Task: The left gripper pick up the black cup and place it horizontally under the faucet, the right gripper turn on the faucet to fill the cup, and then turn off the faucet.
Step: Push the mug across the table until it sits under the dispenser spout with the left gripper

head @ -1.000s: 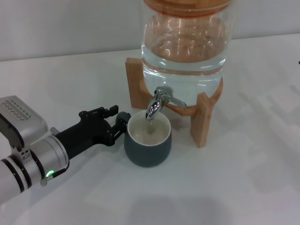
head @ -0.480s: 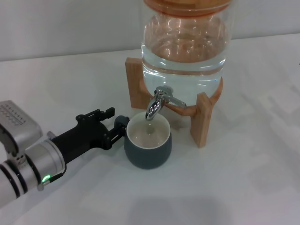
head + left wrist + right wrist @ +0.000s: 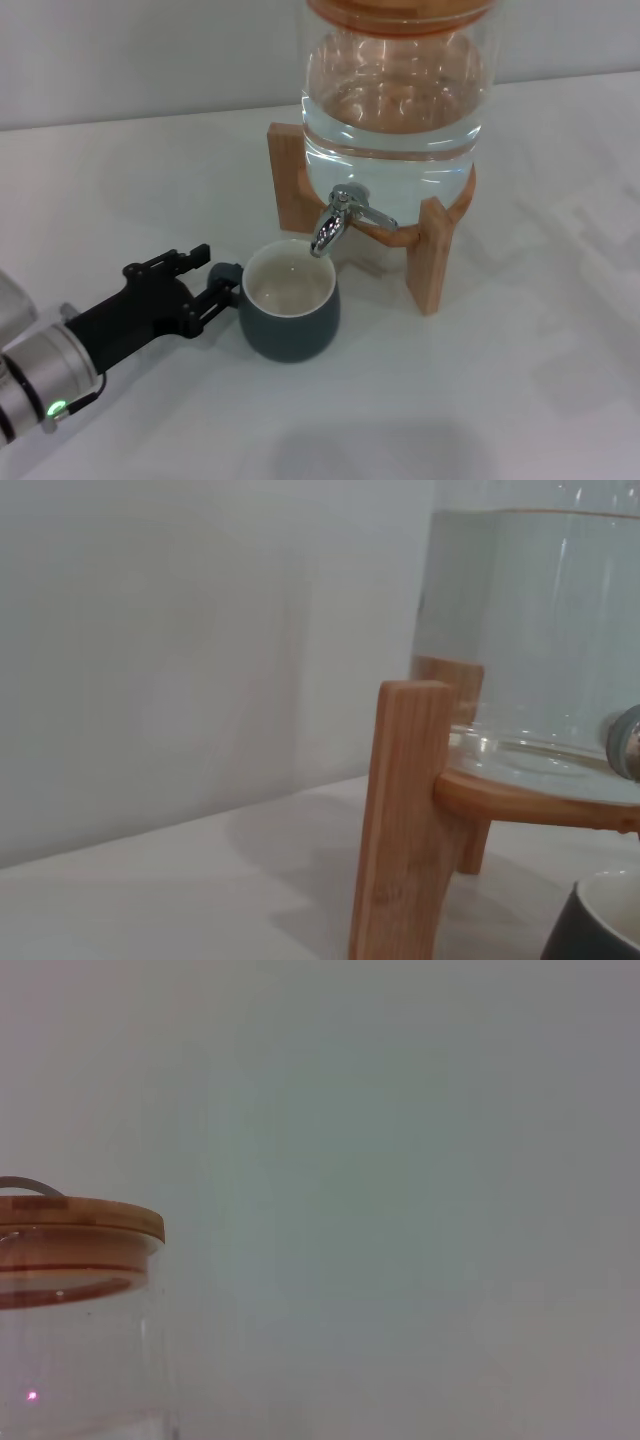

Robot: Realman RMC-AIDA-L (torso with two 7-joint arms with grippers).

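The black cup (image 3: 288,313) stands upright on the white table, its cream inside showing, just left of and in front of the faucet (image 3: 335,222). The faucet's spout hangs over the cup's right rim, and I see no stream from it. My left gripper (image 3: 215,287) reaches in from the lower left and is part open at the cup's handle. In the left wrist view a sliver of the cup (image 3: 600,925) shows beside the wooden stand (image 3: 400,820), with a bit of the faucet (image 3: 626,742). My right gripper is out of view.
The glass jar (image 3: 395,100) of water sits on a wooden stand (image 3: 432,255) behind the cup. Its wooden lid (image 3: 70,1225) appears in the right wrist view against a plain wall. White tabletop (image 3: 500,400) stretches in front and to the right.
My left gripper has drawn back to the left and toward me, dragging the cup with it, so the cup's centre has left the spot under the spout.
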